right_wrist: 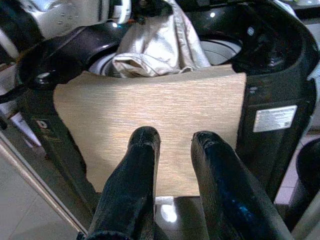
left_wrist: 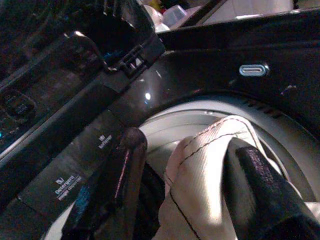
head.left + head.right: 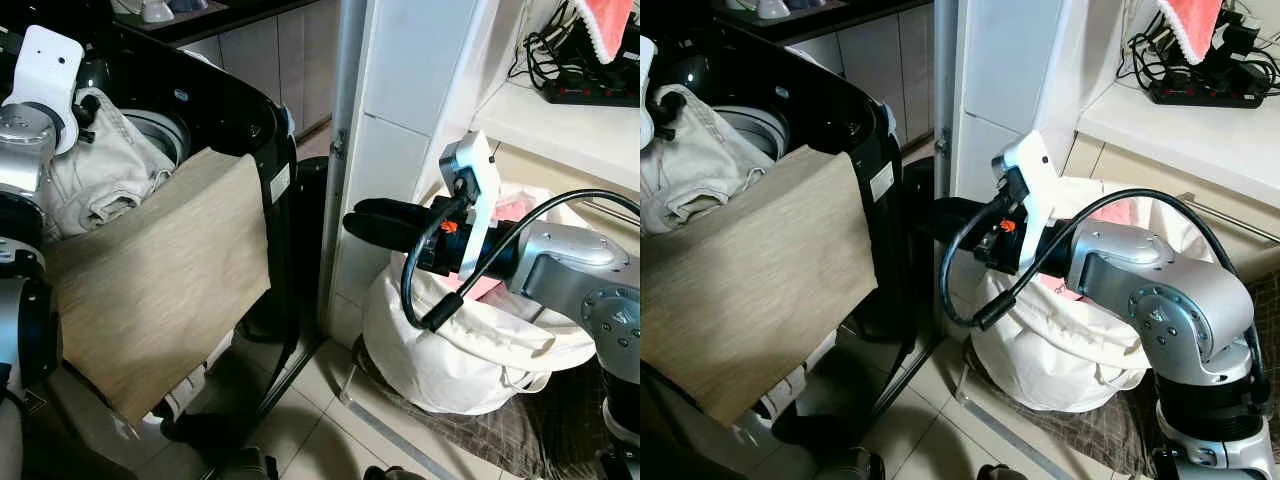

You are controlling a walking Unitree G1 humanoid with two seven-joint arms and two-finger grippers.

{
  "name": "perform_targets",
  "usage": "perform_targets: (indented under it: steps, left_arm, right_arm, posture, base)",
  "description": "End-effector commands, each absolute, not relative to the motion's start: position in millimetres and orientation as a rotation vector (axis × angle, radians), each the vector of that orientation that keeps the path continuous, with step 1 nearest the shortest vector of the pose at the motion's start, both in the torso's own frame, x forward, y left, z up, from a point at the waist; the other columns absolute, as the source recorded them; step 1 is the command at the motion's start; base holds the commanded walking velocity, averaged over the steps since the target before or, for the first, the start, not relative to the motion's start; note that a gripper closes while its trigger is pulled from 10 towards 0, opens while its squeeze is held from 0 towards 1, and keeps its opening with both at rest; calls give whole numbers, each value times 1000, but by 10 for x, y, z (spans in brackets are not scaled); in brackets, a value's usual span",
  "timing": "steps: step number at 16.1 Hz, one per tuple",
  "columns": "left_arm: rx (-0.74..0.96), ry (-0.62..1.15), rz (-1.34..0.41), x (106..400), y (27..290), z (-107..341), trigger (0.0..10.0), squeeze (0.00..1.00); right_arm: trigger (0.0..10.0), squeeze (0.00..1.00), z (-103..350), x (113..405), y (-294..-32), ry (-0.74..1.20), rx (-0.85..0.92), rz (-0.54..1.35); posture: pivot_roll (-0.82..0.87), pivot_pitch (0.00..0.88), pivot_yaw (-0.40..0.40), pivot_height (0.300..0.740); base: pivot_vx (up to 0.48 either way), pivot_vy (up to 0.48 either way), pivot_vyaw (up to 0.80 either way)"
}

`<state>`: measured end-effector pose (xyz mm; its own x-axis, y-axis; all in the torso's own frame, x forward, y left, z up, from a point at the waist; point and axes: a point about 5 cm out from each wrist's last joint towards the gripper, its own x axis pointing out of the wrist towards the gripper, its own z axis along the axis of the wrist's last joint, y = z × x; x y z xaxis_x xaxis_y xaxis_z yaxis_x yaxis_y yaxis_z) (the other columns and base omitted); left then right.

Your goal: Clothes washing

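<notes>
- Beige trousers [image 3: 100, 165] bunched at the mouth of the black washing machine [image 3: 262, 135], on top of the grey drum rim [image 2: 200, 107].
- Left tool [image 2: 185, 190] sits over the washing machine's opening; its fingers [image 2: 260, 185] are open around a fold of the trousers, seam visible between them.
- Tan cloth [image 3: 160, 280] is draped over the washing machine's front edge and down its outer wall; lower corner reaches toward the tile floor [image 3: 310, 420].
- Trousers lie just behind the cloth's top edge, touching it.
- Right tool [image 1: 172, 145] is outside the washing machine, pointing at its front wall and the hanging cloth. Fingers [image 1: 142, 150] set narrow with a small gap, holding nothing.
- White label [image 1: 275, 117] on the washing machine's outer wall, beside the cloth.
- White laundry bag [image 3: 450, 350] stands on the floor to the right of the washing machine, past a white pillar [image 3: 400, 130]; pink item [image 3: 505, 215] shows in its top. Right arm reaches across above the bag.
- Power strip [image 3: 1210, 92] with cables on a white shelf [image 3: 1180, 130], above the bag.
</notes>
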<state>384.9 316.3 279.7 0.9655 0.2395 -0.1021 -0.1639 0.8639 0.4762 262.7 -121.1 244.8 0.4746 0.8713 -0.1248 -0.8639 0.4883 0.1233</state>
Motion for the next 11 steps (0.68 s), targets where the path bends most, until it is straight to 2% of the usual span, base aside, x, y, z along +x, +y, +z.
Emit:
perform_targets:
  steps: [1,4,5,6,7,8,9,10,11]
  left_arm:
    - [492,65,243,3848,3172,3046,10000,1000]
    - [549,-95,340,3820,3187,3268,10000,1000]
    - [517,-75,269,3852,3119,3221,10000,0]
    - [517,-75,269,3852,3119,3221,10000,0]
    - [457,11,139,3895,3018,3058,10000,0]
    - [438,51,105,3902,2997,2994,10000,0]
    - [452,124,56,3900,2988,2899,10000,0]
    - [506,294,-43,3861,2998,2692,10000,0]
    - [537,357,-65,3830,3028,2616,10000,0]
  right_arm:
    - [10000,0,2520,2667,-1250,143,35,1023]
    - [10000,0,2529,2763,-1302,123,37,924]
    - [10000,0,2508,2823,-1332,129,45,863]
    - [10000,0,2508,2823,-1332,129,45,863]
    - [10000,0,2487,2832,-1331,139,44,854]
    - [10000,0,2476,2831,-1329,145,37,853]
    - [10000,0,2459,2828,-1328,155,28,851]
    - [10000,0,2427,2817,-1329,174,14,852]
    - [10000,0,2409,2806,-1327,186,10,856]
  posture:
    - [-55,16,21,740]
    - [-53,8,21,740]
    - [-53,8,21,740]
    - [-53,8,21,740]
    - [-52,1,22,740]
    - [-52,1,22,740]
    - [-52,0,21,740]
    - [-51,0,22,740]
    - [-52,0,23,740]
  base:
    - [0,0,0]
    - [0,0,0]
    - [0,0,0]
    - [0,0,0]
    - [0,0,0]
    - [0,0,0]
    - [0,0,0]
    - [0,0,0]
    - [0,0,0]
